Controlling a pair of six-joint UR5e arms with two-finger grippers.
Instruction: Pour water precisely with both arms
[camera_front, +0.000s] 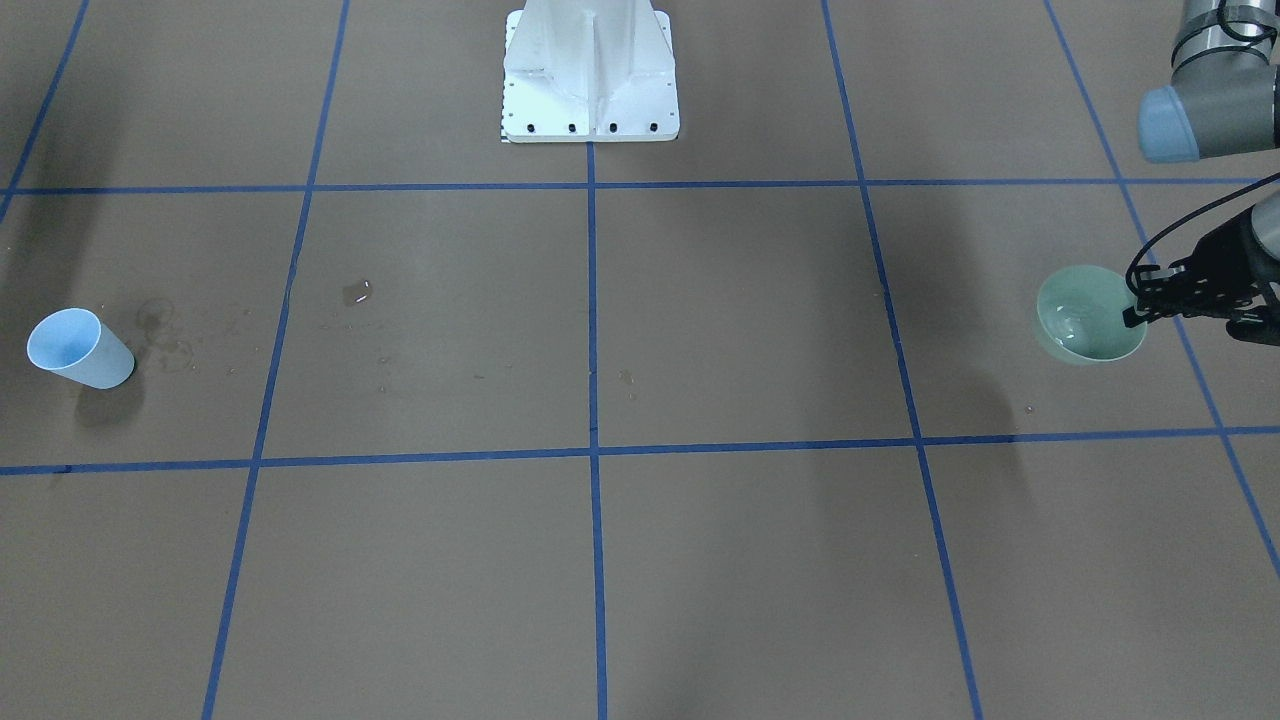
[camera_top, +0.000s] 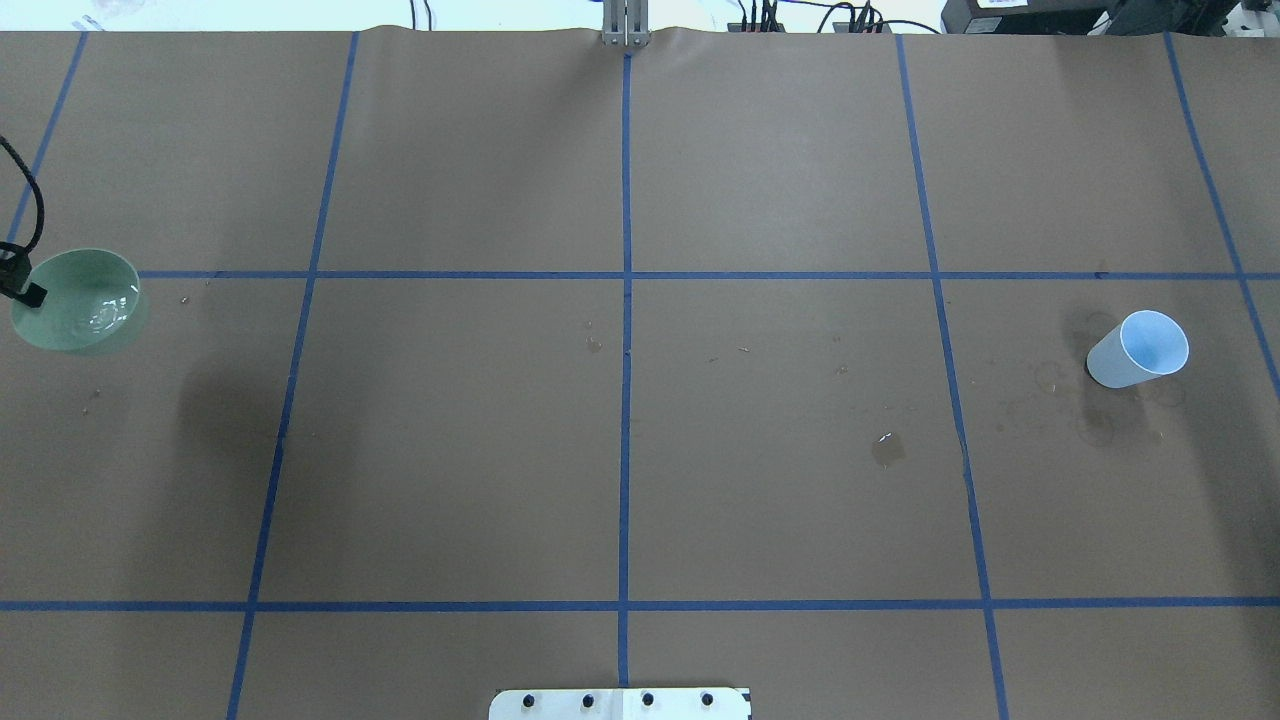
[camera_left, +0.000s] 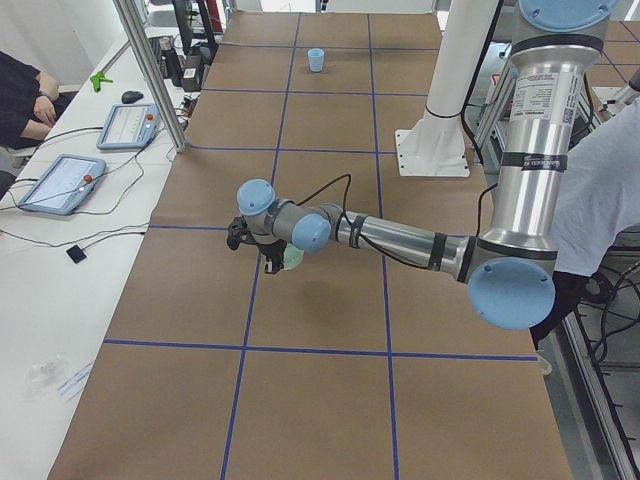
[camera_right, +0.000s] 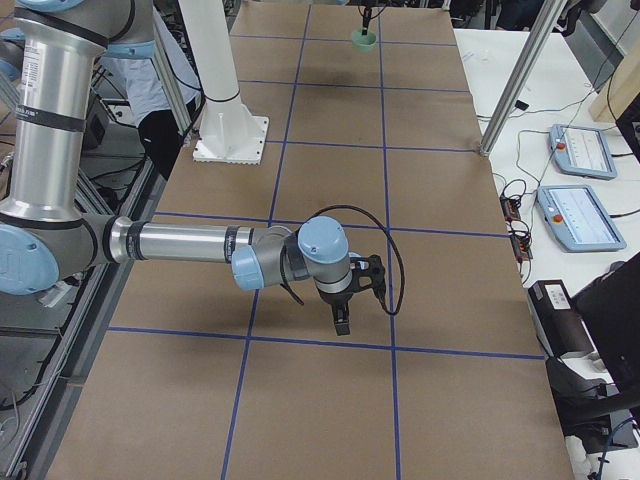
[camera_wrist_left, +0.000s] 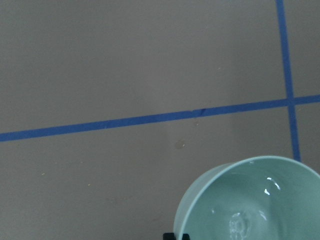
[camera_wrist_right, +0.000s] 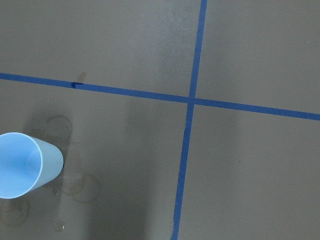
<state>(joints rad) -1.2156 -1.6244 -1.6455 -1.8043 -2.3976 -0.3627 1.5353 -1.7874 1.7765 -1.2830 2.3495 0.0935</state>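
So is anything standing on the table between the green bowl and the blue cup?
Nothing visible does. Between the green bowl and the blue cup, the brown paper shows only blue tape lines and a small puddle.

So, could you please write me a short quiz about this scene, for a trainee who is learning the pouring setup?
1. True or false: the blue cup lies on its side.
2. The left gripper is at the rim of: A) the cup, B) the green bowl, C) nothing.
3. Fill in: the wet patch on the table lies nearer the ____.
Key: 1 false, it stands upright; 2 B; 3 cup.
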